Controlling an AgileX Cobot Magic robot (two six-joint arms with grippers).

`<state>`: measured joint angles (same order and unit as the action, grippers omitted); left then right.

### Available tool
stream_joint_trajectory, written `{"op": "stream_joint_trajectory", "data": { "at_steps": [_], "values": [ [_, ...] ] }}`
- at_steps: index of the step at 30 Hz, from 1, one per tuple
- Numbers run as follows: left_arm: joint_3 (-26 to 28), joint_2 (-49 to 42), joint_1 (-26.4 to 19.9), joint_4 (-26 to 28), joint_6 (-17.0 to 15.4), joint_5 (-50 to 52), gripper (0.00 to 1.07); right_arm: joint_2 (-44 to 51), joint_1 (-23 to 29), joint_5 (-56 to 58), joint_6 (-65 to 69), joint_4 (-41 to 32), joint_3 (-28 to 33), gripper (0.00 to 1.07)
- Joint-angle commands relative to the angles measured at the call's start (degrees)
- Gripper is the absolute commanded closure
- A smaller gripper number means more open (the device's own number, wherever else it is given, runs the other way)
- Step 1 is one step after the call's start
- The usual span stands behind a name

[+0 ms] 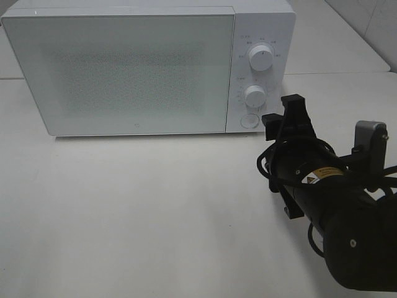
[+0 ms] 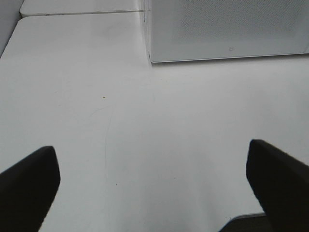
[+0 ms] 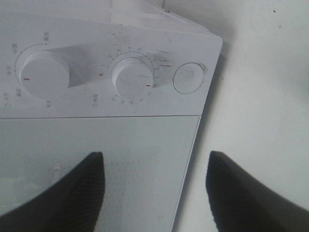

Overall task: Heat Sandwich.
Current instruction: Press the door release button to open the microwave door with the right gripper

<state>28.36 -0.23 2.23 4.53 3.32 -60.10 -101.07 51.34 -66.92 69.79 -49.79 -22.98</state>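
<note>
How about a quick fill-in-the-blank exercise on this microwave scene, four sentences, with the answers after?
1. The door of the microwave is ____.
2. Its control panel has ____ round knobs above a round button.
3. The right gripper hovers in front of that panel, holding ____.
4. The left gripper has its jaws wide ____ over the table.
Missing words: closed; two; nothing; open.

Soft, even light washes the tabletop (image 1: pixel 124 211) and microwave (image 1: pixel 124 68) to nearly one pale tone, leaving a thin shadow under the microwave's front edge. In the wrist views the fingers (image 3: pixel 63 193) are black and blurred, and a knob (image 3: pixel 41 72) casts a grey shadow.
</note>
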Motion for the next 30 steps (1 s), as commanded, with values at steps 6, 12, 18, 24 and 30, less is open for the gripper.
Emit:
{"op": "stream_joint_trajectory", "data": {
  "at_steps": [6,12,18,24,30],
  "values": [
    [-0.17,-1.26,-0.17,0.06,0.0,0.69,0.09,0.17,0.17,0.4,7.22,0.17,-0.52,0.81],
    [-0.17,-1.26,-0.17,0.06,0.0,0.69,0.09,0.17,0.17,2.58,8.31,-0.34,-0.52,1.07],
    [-0.17,-1.26,-0.17,0.06,0.0,0.69,0.09,0.17,0.0,5.16,9.57,-0.34,-0.52,1.07],
    [-0.17,-1.26,-0.17,0.06,0.0,0.69,0.09,-0.4,0.0,7.62,9.34,-0.29,-1.6,1.07],
    [-0.17,-1.26,-0.17,0.06,0.0,0.69,0.09,-3.09,-1.49,9.11,9.85,2.06,-3.9,1.07]
  ]
}}
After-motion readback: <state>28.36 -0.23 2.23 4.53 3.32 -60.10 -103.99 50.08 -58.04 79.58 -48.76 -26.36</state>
